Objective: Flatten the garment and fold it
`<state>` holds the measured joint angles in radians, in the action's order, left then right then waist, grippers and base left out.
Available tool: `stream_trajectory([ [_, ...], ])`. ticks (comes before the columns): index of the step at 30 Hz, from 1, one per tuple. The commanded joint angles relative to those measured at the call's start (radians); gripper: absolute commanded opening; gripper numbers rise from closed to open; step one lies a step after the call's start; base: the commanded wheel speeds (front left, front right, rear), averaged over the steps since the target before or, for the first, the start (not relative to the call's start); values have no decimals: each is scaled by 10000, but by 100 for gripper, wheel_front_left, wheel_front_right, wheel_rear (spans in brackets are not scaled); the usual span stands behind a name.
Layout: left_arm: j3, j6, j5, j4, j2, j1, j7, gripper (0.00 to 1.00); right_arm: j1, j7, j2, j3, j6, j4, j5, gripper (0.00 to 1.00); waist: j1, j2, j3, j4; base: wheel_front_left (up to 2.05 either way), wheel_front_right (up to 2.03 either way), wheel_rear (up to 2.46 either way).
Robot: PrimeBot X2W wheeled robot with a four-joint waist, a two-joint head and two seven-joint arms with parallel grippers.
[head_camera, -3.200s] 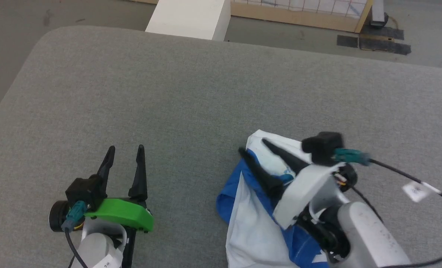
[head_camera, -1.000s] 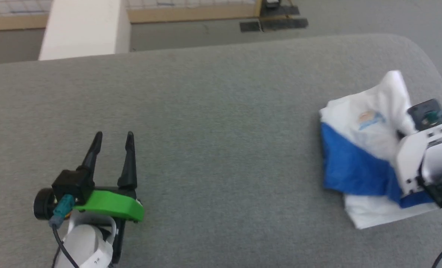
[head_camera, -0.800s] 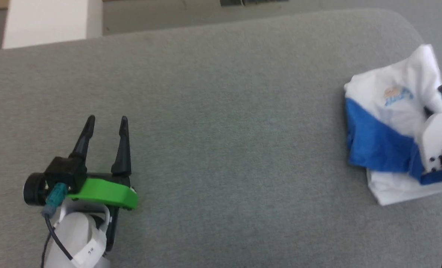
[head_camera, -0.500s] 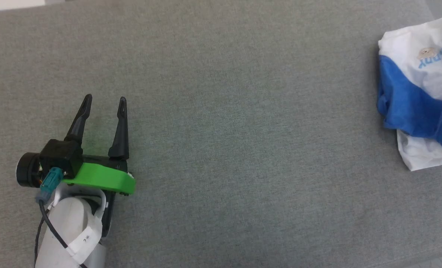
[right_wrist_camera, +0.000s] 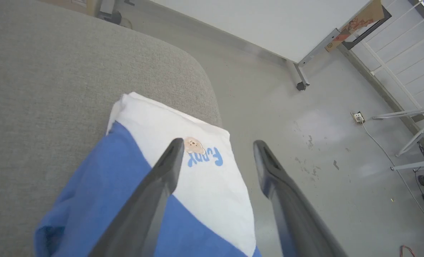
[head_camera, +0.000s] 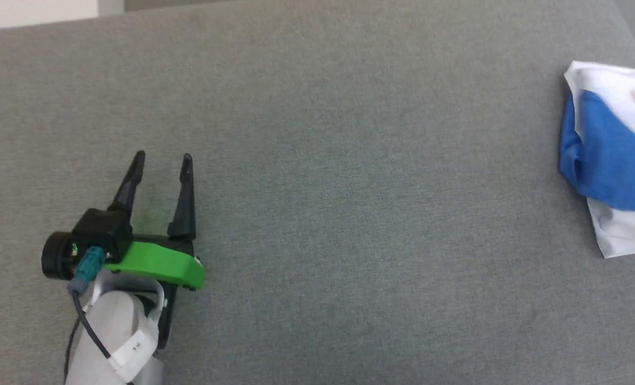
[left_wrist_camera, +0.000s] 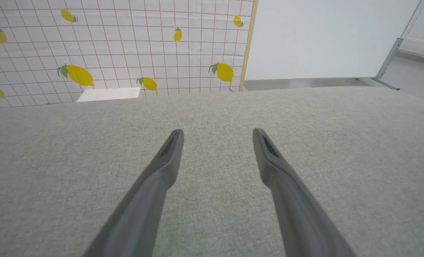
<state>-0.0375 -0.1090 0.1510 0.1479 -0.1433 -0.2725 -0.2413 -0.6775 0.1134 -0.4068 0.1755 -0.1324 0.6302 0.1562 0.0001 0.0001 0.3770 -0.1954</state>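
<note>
scene: flat grey woven fabric-covered table [head_camera: 349,187] with rounded corners, grey concrete floor [right_wrist_camera: 304,117] beyond it
garment: soft folded T-shirt, white body with bright blue parts [head_camera: 606,155], lies folded in a compact, fairly flat packet
garment position: right edge of the table, near the far right rounded corner, cut off by the head view's right border
garment detail: blue layer lies toward the table's middle, white layer on the outer side; small print [right_wrist_camera: 201,151] of a tan figure with blue letters faces up on the white part
garment edge: white part reaches the table's rim; overhang cannot be told
left gripper [head_camera: 163,156]: two long dark fingers on a green mount, spread apart, nothing between them, low over bare table at lower left, well apart from the garment
right gripper [right_wrist_camera: 218,142]: fingers spread wide, nothing clamped; poised above the garment, one finger over the blue and white cloth, the other over the floor past the rim
contact right: not touching, well above
background: white grid wall with yellow lemon prints [left_wrist_camera: 108,46], plain white panel [left_wrist_camera: 322,35] beside it
</note>
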Motion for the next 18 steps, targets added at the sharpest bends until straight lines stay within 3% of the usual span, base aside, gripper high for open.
stream_trajectory([
  [1,-21,59,54,103,76,153,-87,100,193,-201,56,51,17,-4,-183,100,-1,-1,-702,403,0,0,0],
  [10,-233,103,335,701,455,754,-185,100,1850,-1276,425,286,17,-1126,-1633,100,-1,-1,-2254,1338,0,0,0],
  [18,-528,29,609,1090,621,1047,-199,100,4097,-1882,1561,364,17,-3760,-2492,100,-1,-1,-3133,2167,0,0,0],
])
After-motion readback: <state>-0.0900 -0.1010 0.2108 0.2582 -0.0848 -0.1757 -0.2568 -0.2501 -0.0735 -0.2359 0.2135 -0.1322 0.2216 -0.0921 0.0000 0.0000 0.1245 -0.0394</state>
